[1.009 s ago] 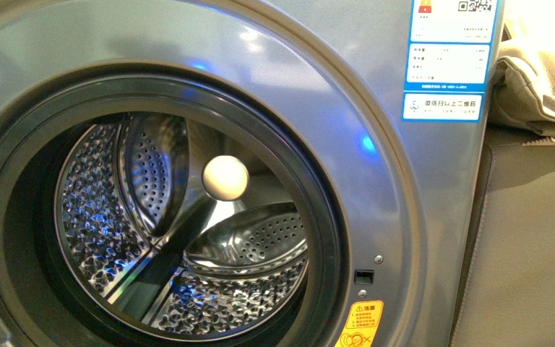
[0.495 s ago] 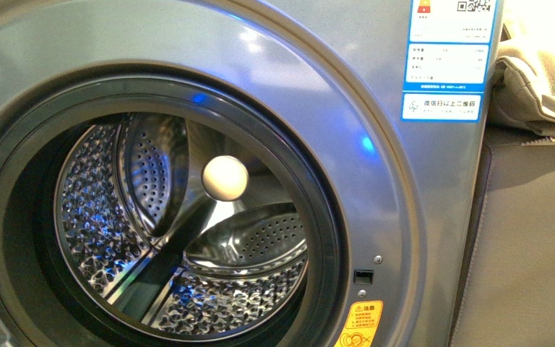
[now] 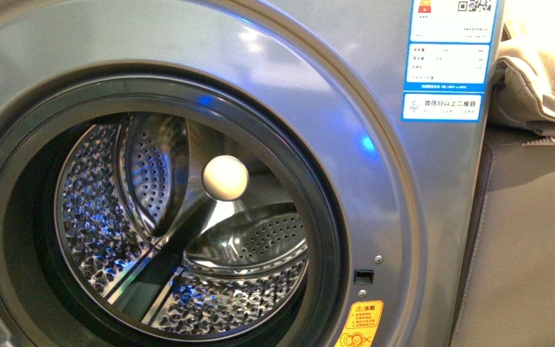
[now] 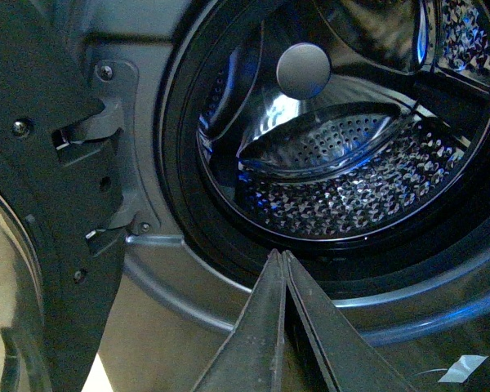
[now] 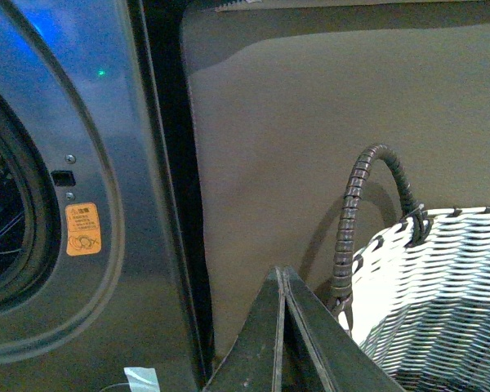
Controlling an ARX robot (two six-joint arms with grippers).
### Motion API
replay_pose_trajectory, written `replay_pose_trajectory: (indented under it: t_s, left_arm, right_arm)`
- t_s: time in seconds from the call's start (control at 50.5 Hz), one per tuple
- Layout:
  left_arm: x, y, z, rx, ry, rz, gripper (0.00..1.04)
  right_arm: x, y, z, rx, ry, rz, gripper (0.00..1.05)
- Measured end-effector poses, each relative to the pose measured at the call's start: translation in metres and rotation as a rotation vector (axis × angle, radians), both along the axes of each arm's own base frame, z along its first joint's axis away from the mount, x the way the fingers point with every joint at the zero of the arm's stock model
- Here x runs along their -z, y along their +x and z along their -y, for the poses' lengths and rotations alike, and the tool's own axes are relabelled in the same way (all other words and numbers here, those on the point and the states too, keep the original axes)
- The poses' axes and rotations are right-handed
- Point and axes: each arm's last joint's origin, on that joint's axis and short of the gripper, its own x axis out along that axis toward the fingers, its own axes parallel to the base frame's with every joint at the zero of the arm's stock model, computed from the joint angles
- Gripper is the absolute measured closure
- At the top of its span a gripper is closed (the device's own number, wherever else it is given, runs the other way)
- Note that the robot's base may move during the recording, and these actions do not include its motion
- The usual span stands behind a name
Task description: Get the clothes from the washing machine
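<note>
The grey washing machine fills the front view with its round porthole open. Its perforated steel drum shows only bare metal and a pale round hub; no dark blue clothes show in any view. Neither gripper shows in the front view. My left gripper is shut and empty, just outside the lower rim of the porthole, and the drum shows beyond it. My right gripper is shut and empty, beside the machine's right edge, near the woven basket.
The open door hangs beside the porthole in the left wrist view. A brown-grey cushion wall stands right of the machine. Beige fabric lies on top of it. The basket has a dark wrapped handle.
</note>
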Motion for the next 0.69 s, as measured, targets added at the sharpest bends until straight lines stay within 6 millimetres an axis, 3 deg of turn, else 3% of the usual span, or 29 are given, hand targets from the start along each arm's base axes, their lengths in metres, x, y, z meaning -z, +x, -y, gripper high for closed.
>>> replay_pose_trajectory:
  t_s: [0.297,0.653,0.693]
  left_arm:
    - [0.015,-0.011,0.0,0.0,0.0,-0.022,1.01]
    - [0.013,-0.014,0.0,0.0,0.0,0.006,1.01]
    - [0.013,-0.014,0.0,0.0,0.0,0.005,0.95]
  right_arm:
    - [0.0,0.0,0.0,0.0,0.0,0.0,1.02]
    - [0.0,0.0,0.0,0.0,0.0,0.0,1.02]
    - [0.0,0.0,0.0,0.0,-0.001,0.0,0.98]
